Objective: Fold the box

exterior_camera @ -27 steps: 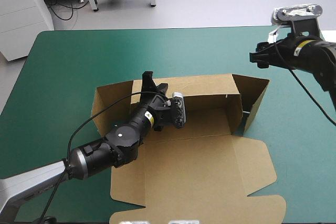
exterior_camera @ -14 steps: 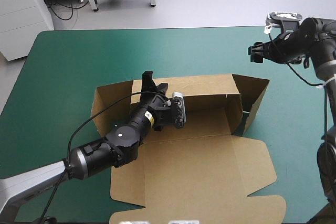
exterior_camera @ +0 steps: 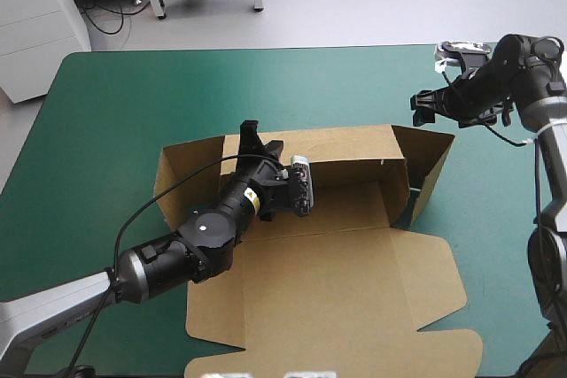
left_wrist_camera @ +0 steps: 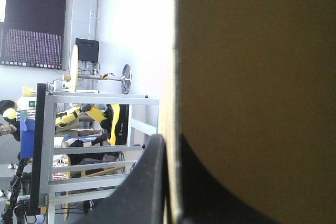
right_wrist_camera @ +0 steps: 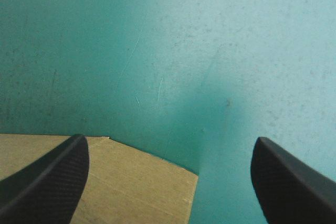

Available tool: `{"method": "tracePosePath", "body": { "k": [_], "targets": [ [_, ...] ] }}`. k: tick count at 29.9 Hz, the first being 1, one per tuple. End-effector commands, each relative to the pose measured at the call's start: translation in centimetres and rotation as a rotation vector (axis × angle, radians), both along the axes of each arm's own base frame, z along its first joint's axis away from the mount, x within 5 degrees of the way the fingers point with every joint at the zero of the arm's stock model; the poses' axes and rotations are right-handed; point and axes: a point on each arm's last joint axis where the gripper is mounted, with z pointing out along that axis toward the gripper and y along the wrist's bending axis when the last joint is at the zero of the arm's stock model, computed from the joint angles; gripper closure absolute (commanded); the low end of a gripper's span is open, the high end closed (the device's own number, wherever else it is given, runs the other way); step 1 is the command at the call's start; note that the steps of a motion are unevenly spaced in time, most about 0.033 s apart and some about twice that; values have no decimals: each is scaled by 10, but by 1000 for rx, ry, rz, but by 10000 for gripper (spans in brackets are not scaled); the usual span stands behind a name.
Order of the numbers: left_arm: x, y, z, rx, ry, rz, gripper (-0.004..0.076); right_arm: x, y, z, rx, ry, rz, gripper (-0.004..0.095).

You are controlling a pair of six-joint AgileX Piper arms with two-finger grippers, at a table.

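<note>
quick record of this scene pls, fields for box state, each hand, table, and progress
box: brown board, partly formed; back wall raised, both end flaps up and splayed outward, lid panel flat toward the near edge
left hand: shut on the box, clamping its back wall near the left end
right hand: open, holding nothing, above the table just beyond the box's right end flap
table: teal-green cover
progress: end flaps not yet tucked in

Brown box (exterior_camera: 337,281) sits on the teal-green table (exterior_camera: 115,112) — back & side walls up, lid flat on the near side. L gripper (exterior_camera: 261,140) is at its back wall. R gripper (exterior_camera: 418,108) hangs over the table, past the box's far right corner.
</note>
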Motion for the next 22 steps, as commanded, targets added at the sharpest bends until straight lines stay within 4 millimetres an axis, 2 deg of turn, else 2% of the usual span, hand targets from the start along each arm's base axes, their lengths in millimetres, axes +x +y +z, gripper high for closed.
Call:
{"method": "tracePosePath", "body": {
  "k": [1, 6, 15, 22],
  "targets": [
    [-3, 4, 17, -48, -36, 14, 756, -18, -1, 26, 7, -76, 18, 149],
    [-3, 4, 17, -47, -37, 15, 756, -27, -1, 25, -5, -57, 47, 149],
    [-2, 4, 17, -50, -37, 26, 756, -50, 2, 42, 7, -96, 81, 189],
    [-2, 5, 17, -50, -37, 28, 756, -68, 3, 20, -2, -23, 134, 192]
  ]
}}
